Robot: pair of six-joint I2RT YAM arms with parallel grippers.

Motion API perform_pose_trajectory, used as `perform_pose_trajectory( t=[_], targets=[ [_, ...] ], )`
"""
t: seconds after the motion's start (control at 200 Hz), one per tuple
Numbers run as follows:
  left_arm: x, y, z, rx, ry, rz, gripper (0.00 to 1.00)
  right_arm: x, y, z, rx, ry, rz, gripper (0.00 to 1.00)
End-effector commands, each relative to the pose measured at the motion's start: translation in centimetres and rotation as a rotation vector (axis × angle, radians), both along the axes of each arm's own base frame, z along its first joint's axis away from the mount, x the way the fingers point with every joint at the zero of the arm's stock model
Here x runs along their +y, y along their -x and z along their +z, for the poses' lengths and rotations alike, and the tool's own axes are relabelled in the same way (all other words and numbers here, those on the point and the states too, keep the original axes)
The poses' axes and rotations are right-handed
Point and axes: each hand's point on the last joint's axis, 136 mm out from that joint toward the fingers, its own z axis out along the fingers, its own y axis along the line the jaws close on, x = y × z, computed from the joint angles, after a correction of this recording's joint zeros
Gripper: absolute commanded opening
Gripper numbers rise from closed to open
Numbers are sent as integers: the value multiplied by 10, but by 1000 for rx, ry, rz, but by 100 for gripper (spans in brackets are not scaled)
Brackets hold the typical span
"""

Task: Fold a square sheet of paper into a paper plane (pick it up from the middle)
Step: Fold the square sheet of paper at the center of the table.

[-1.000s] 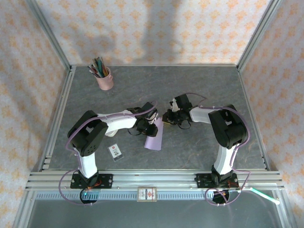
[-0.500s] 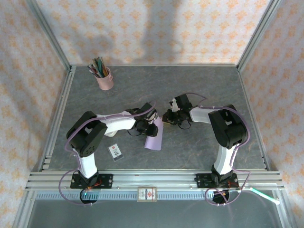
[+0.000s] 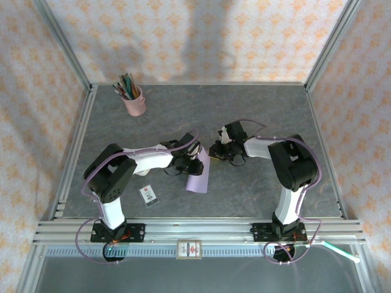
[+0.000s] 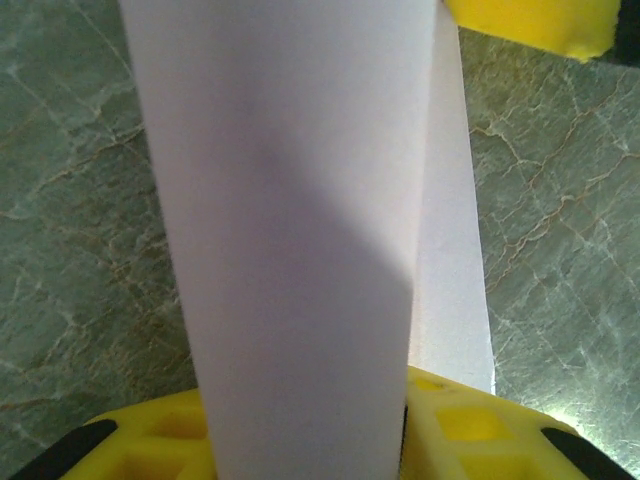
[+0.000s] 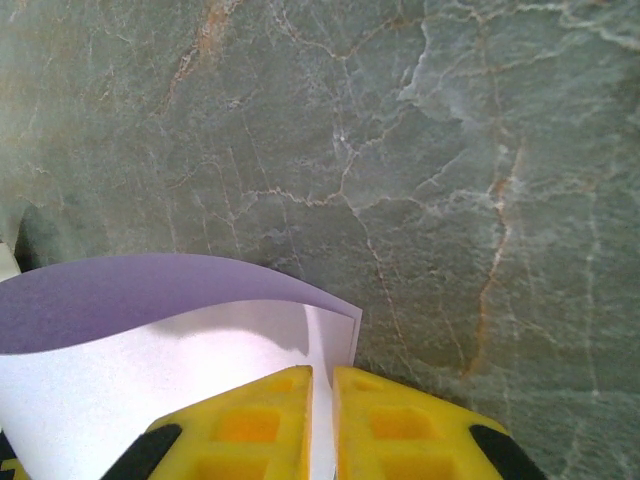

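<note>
**Held at the far end, free toward the near edge**

Found the lavender sheet (image 3: 197,178) mid-table, narrowed to a long strip. Traced its long axis from the grippers toward the near edge, leaning slightly left. Logged the right gripper (image 5: 322,378) closed to a slit on the strip's far corner. Placed the left gripper (image 3: 192,160) just left of that far end, with the strip run out over its fingers; found it part open behind the paper. Judged both about equally near, with the free length nearward of each.
</note>
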Motion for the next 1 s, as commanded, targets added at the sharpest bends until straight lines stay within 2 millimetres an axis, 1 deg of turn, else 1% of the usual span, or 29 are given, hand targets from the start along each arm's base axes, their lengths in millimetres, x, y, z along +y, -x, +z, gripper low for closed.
perform_pose_trajectory(
  t=[0.0,0.165,0.626,0.791,0.996],
  targets=[
    [62,37,-58,148,-262,63,40,-7,-1,-6,-12,36,-17,14],
    [61,38,-60,150,-255,63,40,-7,0,-7,-11,36,-18,14],
    [67,43,-66,162,-276,66,40,-6,-3,-6,-18,40,-15,14],
    [68,45,-67,164,-285,53,40,-5,-7,0,-29,41,-11,14],
    [72,47,-68,164,-306,46,40,-1,-16,11,-54,40,-5,14]
  ],
)
